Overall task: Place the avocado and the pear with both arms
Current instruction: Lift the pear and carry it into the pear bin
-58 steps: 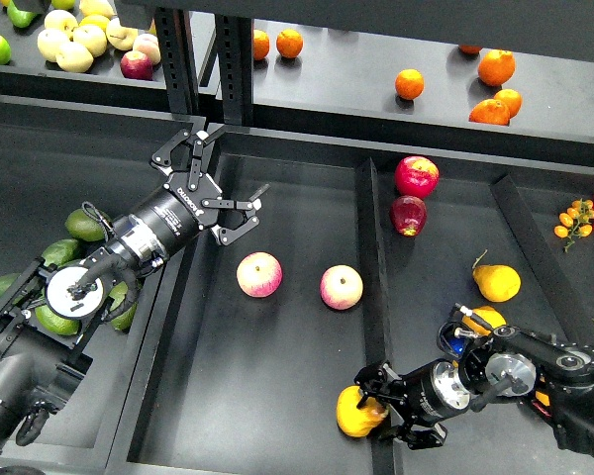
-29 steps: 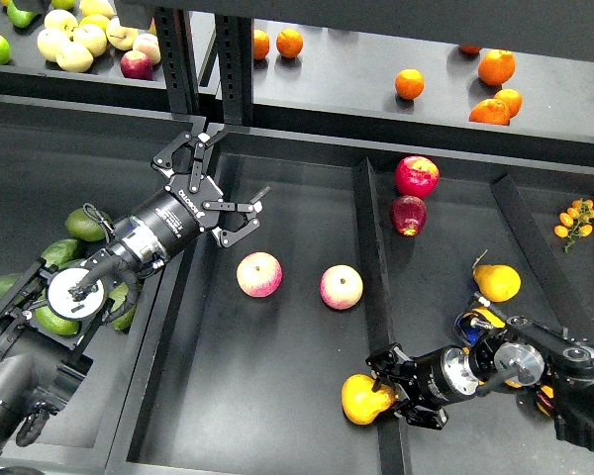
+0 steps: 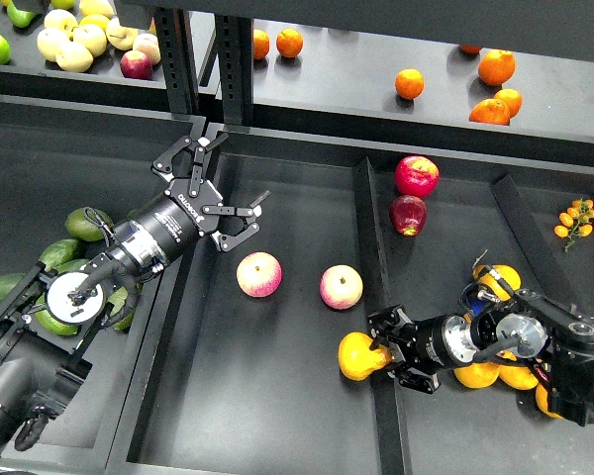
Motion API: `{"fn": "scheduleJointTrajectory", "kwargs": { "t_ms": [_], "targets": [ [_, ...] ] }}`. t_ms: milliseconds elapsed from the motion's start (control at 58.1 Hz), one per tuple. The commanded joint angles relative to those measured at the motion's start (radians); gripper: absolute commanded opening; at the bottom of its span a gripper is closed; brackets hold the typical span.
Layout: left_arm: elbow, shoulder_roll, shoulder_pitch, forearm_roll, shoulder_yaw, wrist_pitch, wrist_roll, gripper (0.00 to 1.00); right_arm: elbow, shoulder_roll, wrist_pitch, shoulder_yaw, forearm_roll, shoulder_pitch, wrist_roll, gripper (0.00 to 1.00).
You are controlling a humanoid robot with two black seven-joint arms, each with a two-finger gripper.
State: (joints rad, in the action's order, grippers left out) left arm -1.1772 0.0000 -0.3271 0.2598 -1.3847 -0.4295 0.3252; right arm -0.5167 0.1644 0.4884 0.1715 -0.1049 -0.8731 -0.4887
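My right gripper [image 3: 378, 354] is shut on the golden yellow-orange pear [image 3: 352, 357] and holds it over the middle bin, just left of the black divider [image 3: 369, 247]. Several glossy green avocados lie in the left bin, partly hidden under my left arm; one avocado [image 3: 83, 223] shows at the top of the pile. My left gripper [image 3: 221, 186] is open and empty, up and to the right of the avocados, above the middle bin's left wall.
Two pink-yellow apples [image 3: 259, 274] [image 3: 342, 287] lie in the middle bin between the grippers. Two red apples [image 3: 417, 176] and more yellow pears [image 3: 498, 278] lie in the right bin. Oranges [image 3: 409, 83] and pale apples [image 3: 74, 45] are on the back shelf.
My right gripper has carried the pear away from the bin's near edge, up the view towards the apples. My left gripper has shifted only slightly and stays open.
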Motion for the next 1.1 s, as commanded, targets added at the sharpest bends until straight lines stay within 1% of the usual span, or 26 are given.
{"fn": "scheduleJointTrajectory", "kwargs": {
  "t_ms": [0,138,275,327,344,361,396,585,722,825,1083],
  "targets": [
    [0.001,0.0,0.0,-0.001,0.004,0.0,0.002,0.99,-0.011,0.053,0.0,-0.015,0.047,-0.061,0.0,0.18],
    [0.004,0.0,0.0,0.001,0.006,0.0,0.002,0.99,-0.025,0.132,0.0,-0.081,0.096,-0.099,0.0,0.18],
    [0.005,0.0,0.002,0.001,0.006,0.0,0.002,0.99,-0.095,0.251,0.0,-0.234,0.171,-0.132,0.0,0.19],
    [0.007,0.0,0.002,0.001,0.006,0.0,0.002,0.99,-0.121,0.279,0.0,-0.279,0.2,-0.142,0.0,0.19],
    [0.008,0.0,0.002,0.001,0.006,0.0,0.002,0.99,-0.134,0.29,0.0,-0.303,0.214,-0.148,0.0,0.19],
    [0.01,0.0,0.002,0.001,0.006,0.0,0.003,0.99,-0.167,0.32,0.0,-0.369,0.252,-0.168,0.0,0.19],
    [0.011,0.0,0.002,0.001,0.007,0.0,0.003,0.99,-0.186,0.331,0.0,-0.403,0.275,-0.179,0.0,0.19],
    [0.014,0.0,0.002,0.001,0.015,0.0,0.003,0.99,-0.259,0.333,0.0,-0.533,0.396,-0.219,0.0,0.2],
    [0.019,0.0,0.002,0.001,0.015,0.0,0.003,0.99,-0.298,0.337,0.0,-0.587,0.407,-0.218,0.0,0.21],
    [0.018,0.0,0.0,0.001,0.016,0.0,0.003,0.99,-0.306,0.34,0.0,-0.622,0.407,-0.185,0.0,0.22],
    [0.025,0.0,0.0,0.001,0.016,0.0,0.005,0.99,-0.309,0.374,0.0,-0.623,0.404,-0.079,0.0,0.23]
  ]
}}
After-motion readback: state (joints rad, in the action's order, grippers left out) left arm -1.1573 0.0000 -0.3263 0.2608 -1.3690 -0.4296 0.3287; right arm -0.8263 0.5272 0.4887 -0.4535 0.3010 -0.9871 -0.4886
